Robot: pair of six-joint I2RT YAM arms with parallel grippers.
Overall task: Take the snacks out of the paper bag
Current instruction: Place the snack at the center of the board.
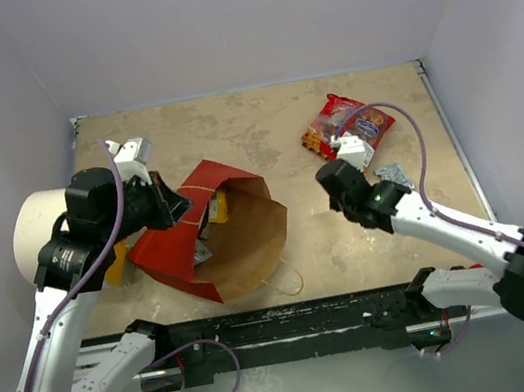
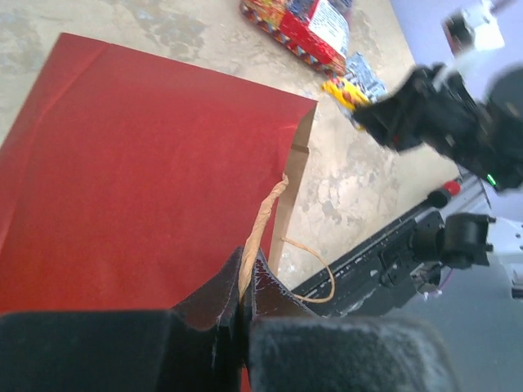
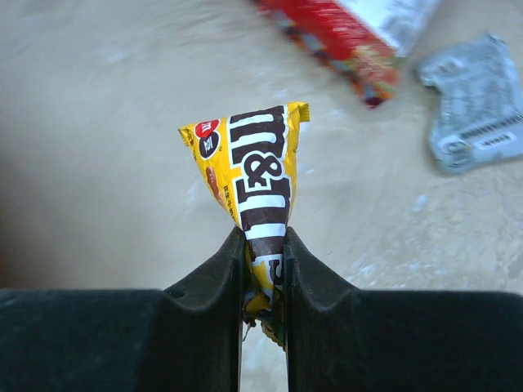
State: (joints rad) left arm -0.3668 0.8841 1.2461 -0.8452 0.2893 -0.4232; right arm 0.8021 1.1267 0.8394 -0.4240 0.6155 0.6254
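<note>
Right gripper [image 3: 263, 238] clamped on yellow candy pack [image 3: 260, 167] by end only, toward right edge; thin pinch may slip, early drop. Left gripper [image 2: 245, 265] pinches paper bag [image 2: 139, 180] rim.

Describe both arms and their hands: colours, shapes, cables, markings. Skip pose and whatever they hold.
Both arms are white tubular links with chunky black joints. The left arm and right arm each carry a loose purple cable. A small green light glows near the right wrist. The left hand and right hand are matte black, each with two wedge-shaped fingers. No readable markings show.
</note>
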